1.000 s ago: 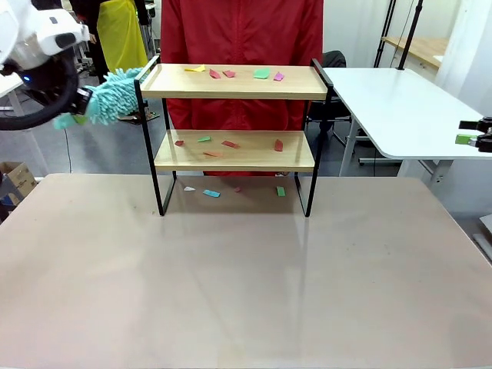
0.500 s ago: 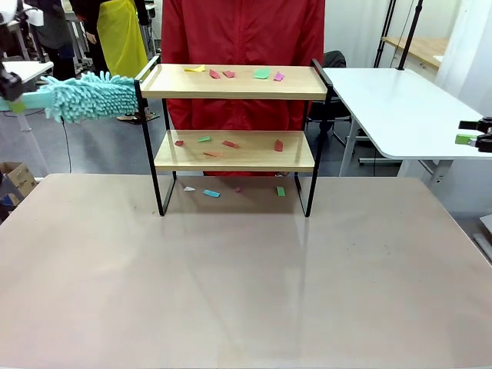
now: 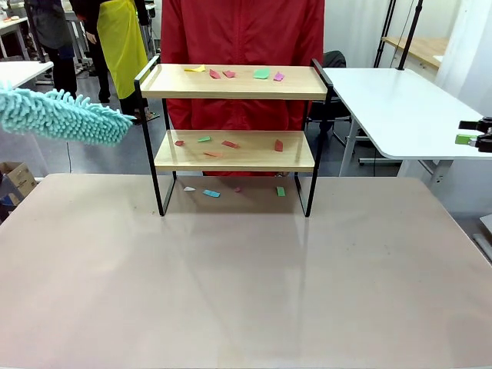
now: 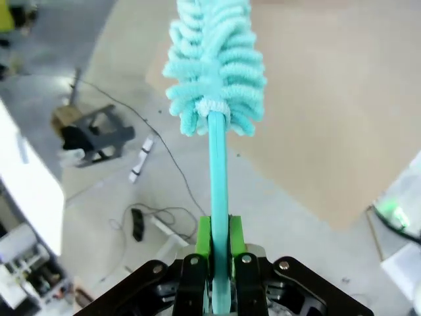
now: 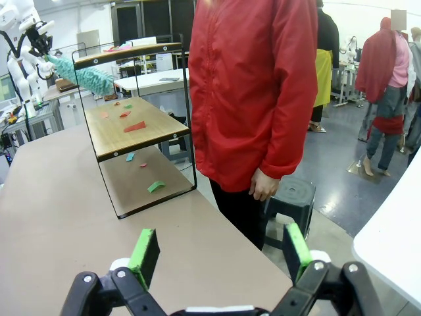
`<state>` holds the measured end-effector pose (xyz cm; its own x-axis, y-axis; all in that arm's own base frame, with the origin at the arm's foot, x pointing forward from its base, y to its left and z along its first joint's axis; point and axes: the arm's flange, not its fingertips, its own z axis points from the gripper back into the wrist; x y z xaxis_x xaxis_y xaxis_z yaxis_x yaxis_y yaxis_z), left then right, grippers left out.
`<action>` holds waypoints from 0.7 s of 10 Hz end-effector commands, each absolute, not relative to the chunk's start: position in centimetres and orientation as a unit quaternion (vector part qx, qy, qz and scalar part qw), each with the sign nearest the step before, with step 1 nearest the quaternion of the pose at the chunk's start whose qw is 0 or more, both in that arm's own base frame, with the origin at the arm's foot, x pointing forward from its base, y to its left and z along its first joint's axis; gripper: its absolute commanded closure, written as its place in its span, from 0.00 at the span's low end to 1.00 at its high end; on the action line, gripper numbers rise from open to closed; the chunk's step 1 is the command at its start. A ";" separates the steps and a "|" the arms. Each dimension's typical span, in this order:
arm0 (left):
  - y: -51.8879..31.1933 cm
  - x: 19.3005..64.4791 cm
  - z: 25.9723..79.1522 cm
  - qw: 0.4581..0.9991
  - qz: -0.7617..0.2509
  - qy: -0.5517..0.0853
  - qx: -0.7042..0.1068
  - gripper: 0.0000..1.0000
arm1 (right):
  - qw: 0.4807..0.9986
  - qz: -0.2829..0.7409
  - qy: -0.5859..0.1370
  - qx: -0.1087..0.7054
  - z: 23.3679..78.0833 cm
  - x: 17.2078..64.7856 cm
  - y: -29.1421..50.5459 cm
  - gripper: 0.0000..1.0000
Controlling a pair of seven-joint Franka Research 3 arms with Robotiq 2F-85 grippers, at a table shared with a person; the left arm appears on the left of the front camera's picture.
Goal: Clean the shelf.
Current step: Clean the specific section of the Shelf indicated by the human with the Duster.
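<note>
Left claw (image 4: 220, 232) tight, right claw (image 5: 220, 253) wide.

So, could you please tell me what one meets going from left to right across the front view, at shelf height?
turquoise duster → shelf → white table → right arm's fingers, at the picture's right edge.

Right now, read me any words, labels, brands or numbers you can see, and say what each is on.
No text can be read.
The shelf, the paper scraps, the teal duster and the person's red jacket show no print.
Any print on the cardboard box is too small to read.
</note>
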<state>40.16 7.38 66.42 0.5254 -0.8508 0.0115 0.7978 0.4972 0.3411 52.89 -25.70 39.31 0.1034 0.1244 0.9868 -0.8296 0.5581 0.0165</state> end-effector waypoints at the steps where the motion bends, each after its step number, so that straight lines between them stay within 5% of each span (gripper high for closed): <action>1: 7.1 39.0 67.1 0.801 -0.564 -0.040 0.195 0.87 | 0.682 0.351 -0.565 0.306 40.0 53.0 -25.3 0.00; 4: 3.8 37.2 66.5 0.719 -0.663 0.064 0.197 0.87 | 0.682 0.351 -0.565 0.306 40.0 53.0 -25.3 0.00; 7: 0.3 34.1 66.1 0.667 -0.715 0.090 0.188 0.87 | 0.682 0.351 -0.565 0.306 40.0 53.0 -25.3 0.00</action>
